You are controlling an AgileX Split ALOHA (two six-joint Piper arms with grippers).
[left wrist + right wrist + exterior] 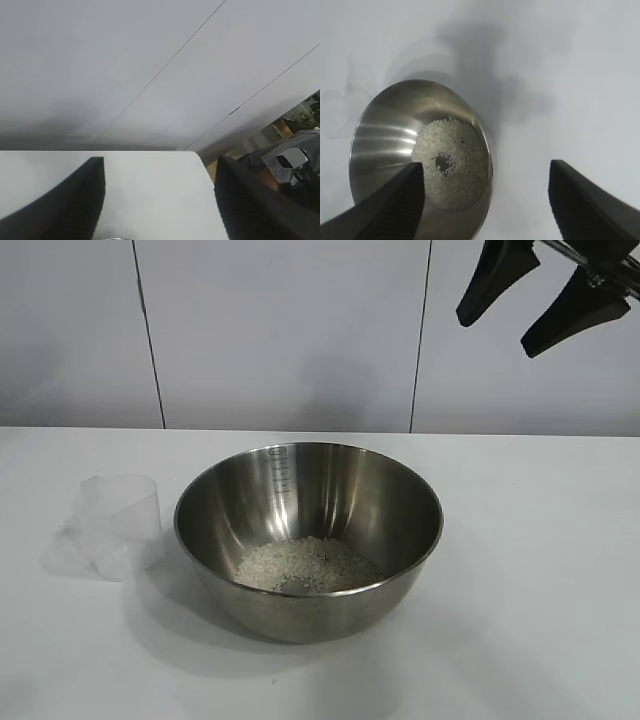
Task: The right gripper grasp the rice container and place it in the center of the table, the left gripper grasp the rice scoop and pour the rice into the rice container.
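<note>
A: Two black fingers hang at the exterior view's upper right corner: the right pincer (545,300), spread wide and holding nothing, high above the white tabletop (540,570) and well clear of everything on it

B: And the rice container (308,538)?

A: Upright near the middle of the tabletop, rim unobstructed all round, with bare surface open to its right and in front. The rice (308,565) lies in a low heap on its floor, with one small bare patch in the middle of the heap, seen from the right wrist

B: Where is the rice scoop (112,525)?

A: Just beside the container's left wall, standing on the tabletop with its mouth facing up; whether the two touch cannot be told. No pincer is near it

B: The left pincer (160,200)?

A: Out of the exterior view. Its own wrist camera shows the fingers spread apart with nothing between them, above the tabletop's far edge, aimed at the wall

B: The room?

A: A pale panelled wall (290,330) with thin dark seams stands behind the tabletop. The left wrist view catches a sliver of greenery (305,117) and grey hardware (290,160) past the wall's end
</note>
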